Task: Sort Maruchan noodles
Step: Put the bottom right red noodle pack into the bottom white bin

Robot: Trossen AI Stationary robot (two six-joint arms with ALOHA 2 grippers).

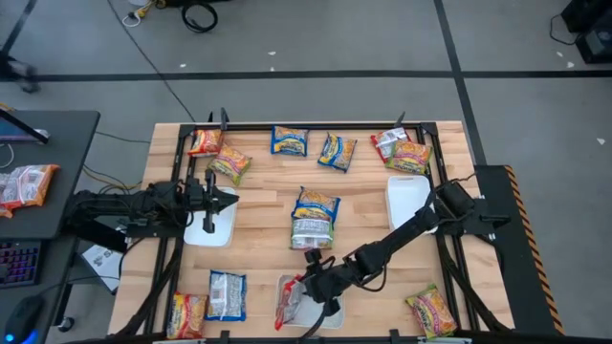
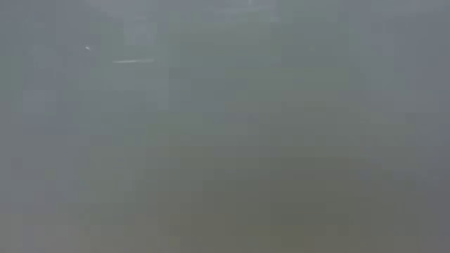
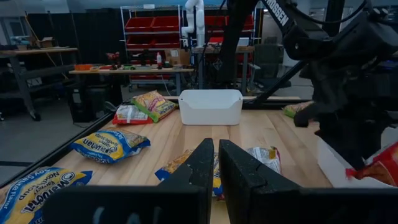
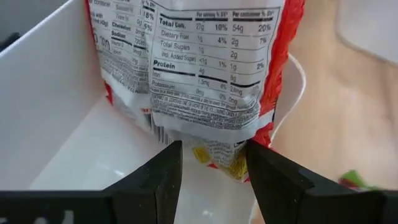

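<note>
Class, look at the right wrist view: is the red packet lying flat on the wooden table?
No. The red packet rests in the white tray, just beyond the right gripper.

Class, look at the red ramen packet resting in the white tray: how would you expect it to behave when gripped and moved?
The red ramen packet probably feels light. Its glossy crinkled wrapper looks slippery, so it may slide. The flat shape suggests it will flop onto the white tray rather than roll.
</note>
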